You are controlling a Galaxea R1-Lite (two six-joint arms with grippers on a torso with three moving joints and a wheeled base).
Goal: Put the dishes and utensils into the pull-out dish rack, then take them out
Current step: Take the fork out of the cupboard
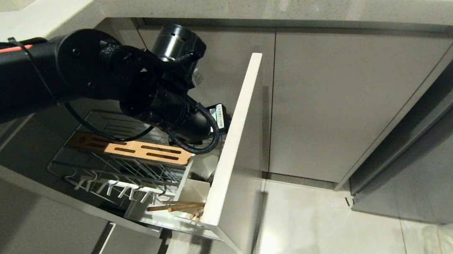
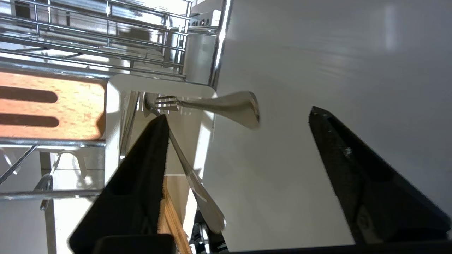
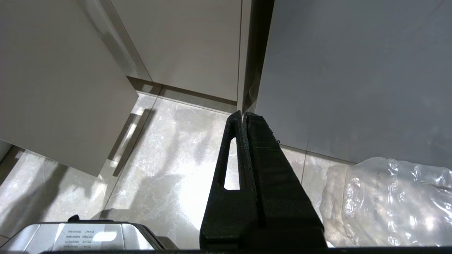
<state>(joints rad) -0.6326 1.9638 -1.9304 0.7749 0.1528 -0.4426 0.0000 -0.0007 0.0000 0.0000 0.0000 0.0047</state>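
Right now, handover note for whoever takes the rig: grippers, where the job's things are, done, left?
Left gripper: open, nothing held, down inside the pull-out dish rack by its front panel.
Right gripper: shut, empty, parked over the floor.
Rack is pulled out. Chopsticks lie in the white utensil caddy. Two metal utensil handles stand in the caddy, right by the left gripper; the one with tines is the fork, the other is the spoon.
Plate and bowl: not in any view.
Done: utensils in the caddy.
Left: dishes unaccounted for; check the load before unloading.
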